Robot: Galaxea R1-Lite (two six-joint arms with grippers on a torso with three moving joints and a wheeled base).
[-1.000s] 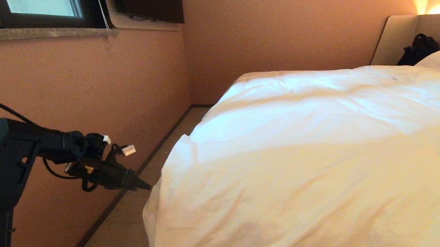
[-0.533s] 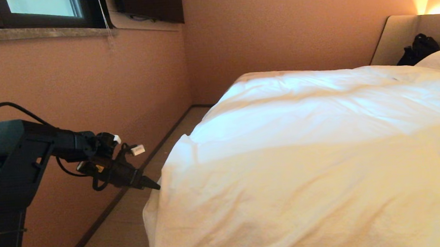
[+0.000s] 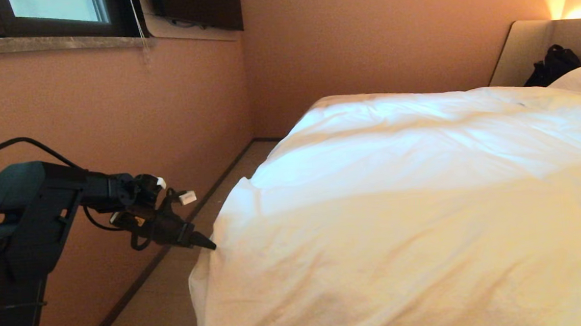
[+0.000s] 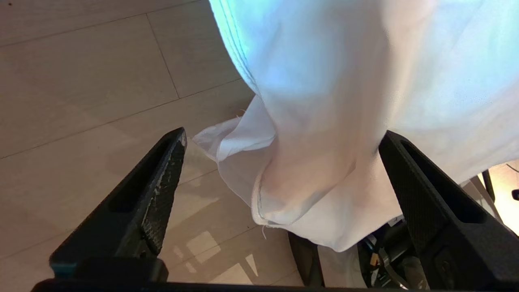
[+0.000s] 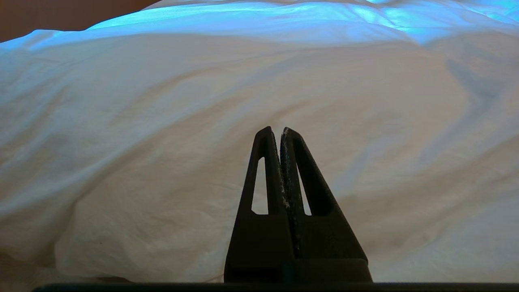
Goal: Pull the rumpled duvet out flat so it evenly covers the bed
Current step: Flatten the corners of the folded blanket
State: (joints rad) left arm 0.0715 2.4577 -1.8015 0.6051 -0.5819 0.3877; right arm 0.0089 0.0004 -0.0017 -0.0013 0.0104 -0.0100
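The head camera looks from the side of the bed (image 3: 528, 49) forward and down, over the duvet (image 3: 416, 200) toward the far wall, with wall and floor (image 3: 153, 316) on the left. The left wrist camera peers down between its gripper (image 4: 284, 138) at the duvet's (image 4: 324, 101) hanging left corner, close above the floor (image 4: 81, 81). The right wrist camera skims low across the duvet (image 5: 162, 121), very near. All three views share the duvet.
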